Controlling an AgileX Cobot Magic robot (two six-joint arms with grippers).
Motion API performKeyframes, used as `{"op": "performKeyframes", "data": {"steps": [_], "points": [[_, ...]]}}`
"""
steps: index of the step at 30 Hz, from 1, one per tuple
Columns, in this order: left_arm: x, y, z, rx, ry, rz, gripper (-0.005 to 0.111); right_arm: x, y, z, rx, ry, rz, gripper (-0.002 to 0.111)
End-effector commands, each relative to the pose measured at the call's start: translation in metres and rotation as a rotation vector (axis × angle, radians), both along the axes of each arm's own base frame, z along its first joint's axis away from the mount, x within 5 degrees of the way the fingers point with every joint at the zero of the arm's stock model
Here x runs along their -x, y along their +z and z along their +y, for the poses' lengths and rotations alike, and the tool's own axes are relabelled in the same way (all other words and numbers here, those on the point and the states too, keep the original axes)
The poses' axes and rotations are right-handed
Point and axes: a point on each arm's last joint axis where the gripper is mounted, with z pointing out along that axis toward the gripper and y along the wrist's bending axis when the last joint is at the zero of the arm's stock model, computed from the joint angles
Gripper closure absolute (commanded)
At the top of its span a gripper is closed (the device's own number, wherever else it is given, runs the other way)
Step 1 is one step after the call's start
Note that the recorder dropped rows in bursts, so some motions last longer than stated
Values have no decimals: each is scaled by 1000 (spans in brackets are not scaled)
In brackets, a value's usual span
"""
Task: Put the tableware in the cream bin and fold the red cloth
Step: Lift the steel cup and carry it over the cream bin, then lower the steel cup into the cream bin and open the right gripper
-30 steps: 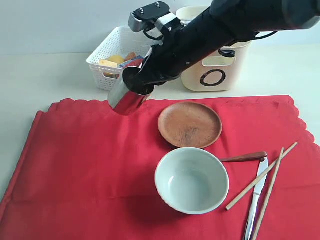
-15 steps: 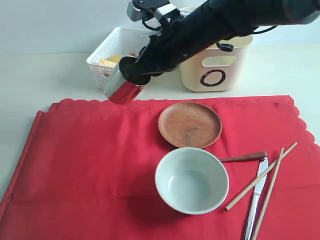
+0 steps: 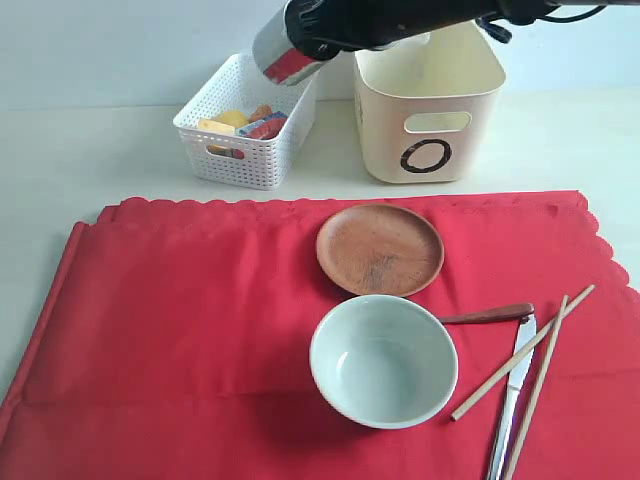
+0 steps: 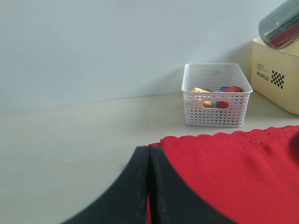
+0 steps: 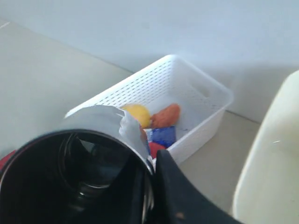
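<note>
While I hold the first piece aloft, Stage: early; one item of six is in hand and none shows in the bin (its floor is hidden from me).
Cup: the steel cup is off the cloth and high over the desk's far edge. It appears above the white basket, on the side nearest the cream bin, and is not yet over the bin's mouth.
Left to move: wooden plate, bowl, spoon, knife and chopsticks, the cutlery toward the desk's near right corner.
Cloth: the red cloth lies spread flat beneath them, unfolded.
Right gripper: clamped on the cup's rim, one finger outside the wall. The cup is tilted, mouth toward my wrist.
Right arm: raised above bin height, reaching across along the far edge.
Left gripper: fingers pressed together and empty, back on the near left side, out of the exterior view.
</note>
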Motion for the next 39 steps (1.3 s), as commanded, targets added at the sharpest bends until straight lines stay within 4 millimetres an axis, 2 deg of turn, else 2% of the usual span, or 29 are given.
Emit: {"op": "performKeyframes", "data": {"steps": [1,13,19,26,39], "points": [[0,-1,0,5,5,-4,106,-9,12,-21,-18,-112,-74,108],[0,-1,0,3,5,-4,106,-24,14,-75,0,-264,-118,108],[0,-1,0,5,5,-4,106,-28,17,-94,23,-332,-162,108],[0,-1,0,3,5,-4,106,-32,12,-96,115,-317,-201,108],[0,-1,0,5,5,-4,106,-46,-35,-100,148,-332,-118,108]]}}
